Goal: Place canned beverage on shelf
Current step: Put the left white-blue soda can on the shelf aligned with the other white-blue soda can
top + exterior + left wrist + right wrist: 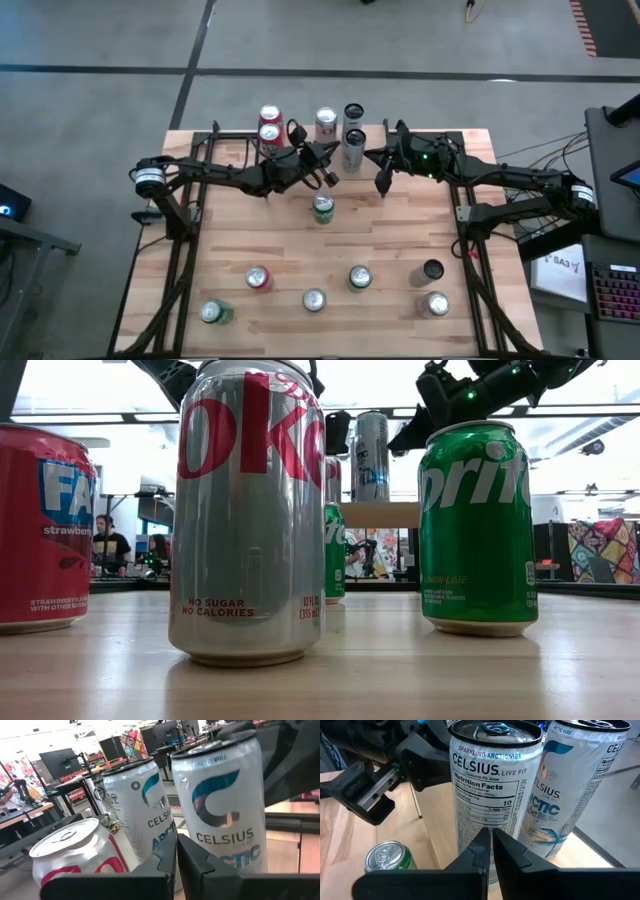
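Observation:
Two tall white Celsius cans stand upright on the shelf at the table's far middle. With them are a Coke can and two red cans. My left gripper is shut with nothing between its fingers, and it points level at the nearer Celsius can from the left. My right gripper, also shut with nothing in it, points at the same can from the right. A green can stands on the tabletop just in front of the shelf. My left gripper has its shut fingertips close before the lower side of the nearer Celsius can; whether they touch it I cannot tell. My right gripper has its shut fingertips in front of that can's label side; I cannot tell there either.
Several more cans stand on the near half of the table: a Diet Coke, a Sprite, a red Fanta, a dark-topped can and others. Black arm frames run along both sides of the table.

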### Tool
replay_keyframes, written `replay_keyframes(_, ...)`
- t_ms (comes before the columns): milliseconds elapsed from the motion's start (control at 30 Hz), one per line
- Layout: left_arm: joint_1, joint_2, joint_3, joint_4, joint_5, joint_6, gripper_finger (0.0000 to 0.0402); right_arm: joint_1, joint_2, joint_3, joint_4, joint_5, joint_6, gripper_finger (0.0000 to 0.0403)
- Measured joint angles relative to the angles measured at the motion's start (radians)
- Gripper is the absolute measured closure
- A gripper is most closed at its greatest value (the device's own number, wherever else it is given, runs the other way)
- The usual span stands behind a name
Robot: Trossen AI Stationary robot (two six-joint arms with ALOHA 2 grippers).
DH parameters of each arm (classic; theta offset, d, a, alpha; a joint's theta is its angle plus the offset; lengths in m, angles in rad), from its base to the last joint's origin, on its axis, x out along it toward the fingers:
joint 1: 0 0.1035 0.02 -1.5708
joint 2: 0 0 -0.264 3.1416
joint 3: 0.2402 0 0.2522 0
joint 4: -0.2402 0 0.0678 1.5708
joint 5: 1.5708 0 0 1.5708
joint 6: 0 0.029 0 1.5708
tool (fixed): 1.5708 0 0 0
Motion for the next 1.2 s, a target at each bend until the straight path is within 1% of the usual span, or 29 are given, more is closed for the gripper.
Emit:
replay_keyframes(233, 0.006, 0.007, 0.000, 0.005, 0.007, 0.006, 0.0402, 0.000, 0.000, 0.000, -0.003, 0.000, 0.003, 0.0390)
replay_keyframes(367, 0.009, 0.038, 0.000, 0.039, 0.030, 0.000, 0.0402, 0.000, 0.000, 0.000, -0.003, 0.000, 0.003, 0.0390)
replay_keyframes(500, 0.007, 0.066, 0.014, 0.026, 0.006, 0.002, 0.0402, 0.000, 0.000, 0.000, -0.004, 0.000, 0.003, 0.0390)
replay_keyframes(633, 0.006, 0.075, 0.033, 0.025, 0.007, -0.022, 0.0402, 0.000, 0.000, 0.000, -0.004, 0.000, 0.003, 0.0390)
replay_keyframes(933, -0.018, 0.075, 0.033, 0.013, 0.009, -0.042, 0.0401, 0.000, 0.000, 0.000, -0.012, 0.000, -0.009, 0.0390)
replay_keyframes(1033, -0.026, 0.075, 0.033, 0.011, -0.005, -0.046, 0.0401, 0.000, 0.000, 0.000, -0.013, 0.002, -0.013, 0.0390)
replay_keyframes(1200, -0.040, 0.069, 0.033, -0.014, -0.051, -0.046, 0.0401, 0.000, -0.003, 0.000, -0.012, 0.039, -0.025, 0.0390)
